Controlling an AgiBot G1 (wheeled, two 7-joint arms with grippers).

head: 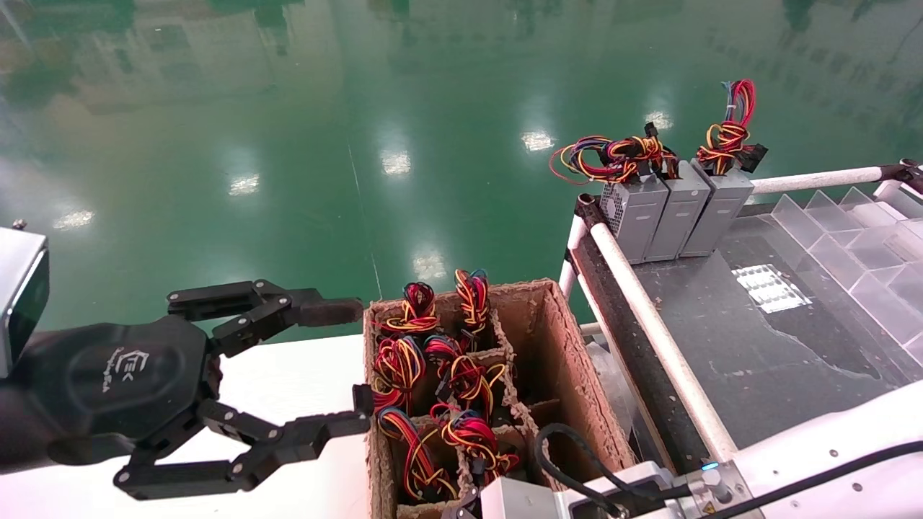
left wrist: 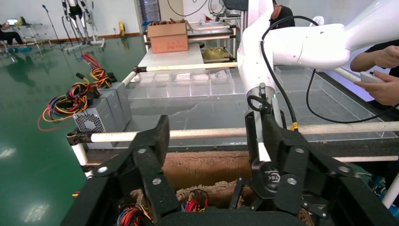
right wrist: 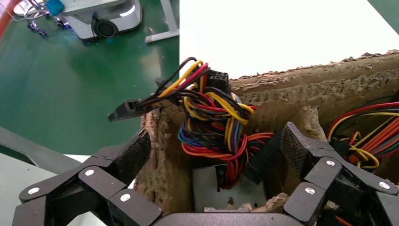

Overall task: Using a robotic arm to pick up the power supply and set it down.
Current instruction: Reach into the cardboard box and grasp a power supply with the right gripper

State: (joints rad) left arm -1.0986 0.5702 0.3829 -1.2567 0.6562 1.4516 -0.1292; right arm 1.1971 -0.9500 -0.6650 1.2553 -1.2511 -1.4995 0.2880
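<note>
Right pincer spread wide, grasping nothing, poised directly over the target power supply in the near corner cell of the cardboard box. Standing on end in its cell, long axis vertical, only the grey top face showing beneath a knot of wires sticking up between pincer and casing. One finger outside the box wall, the other inside over the cell, so cardboard sits between the pads along with the unit; likely needs shifting inward before closing, else wall gets pinched too. Straight-down approach called for, wires probably brushed aside. Right arm clearly the nearer one, wrist right at the box's near edge in the head view. Left pincer also spread, holding nothing, hovering just beside the box's left wall, over the white bench, apparently idle. Three power supplies already standing side by side at the far corner of the dark bench, well apart from the box; more wire bundles filling the other cells.
</note>
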